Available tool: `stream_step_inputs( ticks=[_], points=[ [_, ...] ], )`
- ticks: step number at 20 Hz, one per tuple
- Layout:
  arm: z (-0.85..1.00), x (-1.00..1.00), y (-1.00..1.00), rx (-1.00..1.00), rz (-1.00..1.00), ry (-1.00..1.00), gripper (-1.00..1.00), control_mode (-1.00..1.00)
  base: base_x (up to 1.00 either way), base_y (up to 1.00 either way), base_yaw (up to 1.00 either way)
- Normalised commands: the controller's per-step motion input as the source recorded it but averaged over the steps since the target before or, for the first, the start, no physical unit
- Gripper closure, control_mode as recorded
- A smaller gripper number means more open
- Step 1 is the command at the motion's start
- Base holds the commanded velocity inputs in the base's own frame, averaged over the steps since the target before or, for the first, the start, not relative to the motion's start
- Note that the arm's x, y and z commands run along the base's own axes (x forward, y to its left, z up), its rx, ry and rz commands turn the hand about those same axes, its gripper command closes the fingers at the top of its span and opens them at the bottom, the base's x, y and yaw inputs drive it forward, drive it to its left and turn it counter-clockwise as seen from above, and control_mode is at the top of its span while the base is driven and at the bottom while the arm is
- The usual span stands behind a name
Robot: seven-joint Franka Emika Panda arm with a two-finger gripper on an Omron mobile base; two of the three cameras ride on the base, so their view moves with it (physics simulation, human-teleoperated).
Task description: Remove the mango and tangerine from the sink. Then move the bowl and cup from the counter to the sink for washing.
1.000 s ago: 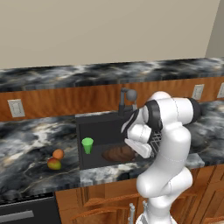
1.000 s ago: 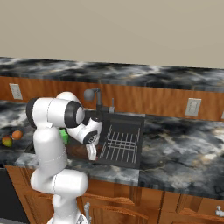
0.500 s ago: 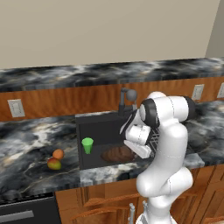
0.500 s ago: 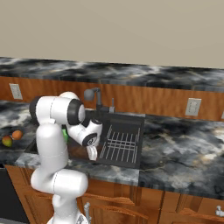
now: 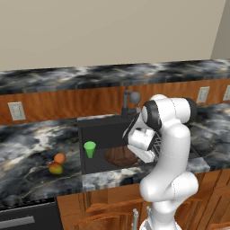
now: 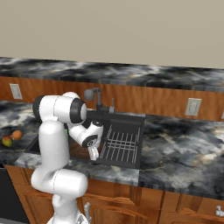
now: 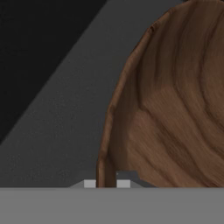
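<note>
Gripping the wooden bowl (image 7: 175,113) by its rim, the gripper (image 7: 106,181) sits at the bottom centre of the hand view, jaws closed on the thin wall, bowl spreading up and right from it. In the left base view the bowl (image 5: 120,155) lies low inside the sink (image 5: 96,131), centre frame, beside the green cup (image 5: 90,148). Mango (image 5: 55,168) and tangerine (image 5: 59,158) rest on the counter (image 5: 27,152) at lower left; the release looks close, I judge.

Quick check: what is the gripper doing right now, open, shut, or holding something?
Gripper: shut on the rim of the bowl, down in the sink.
</note>
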Motion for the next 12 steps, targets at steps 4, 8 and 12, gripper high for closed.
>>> stream_step_inputs(
  ticks=[4, 8, 12],
  points=[
    [-0.04, 0.19, 0.09, 0.0, 0.0, -0.02, 1.0, -1.0, 0.0, 0.0, 0.0],
    [-0.04, 0.15, 0.06, 0.0, 0.0, -0.03, 1.0, -1.0, 0.0, 0.0, 0.0],
    [-0.05, 0.13, 0.02, 0.0, 0.01, -0.01, 1.0, -1.0, 0.0, 0.0, 0.0]
  ],
)
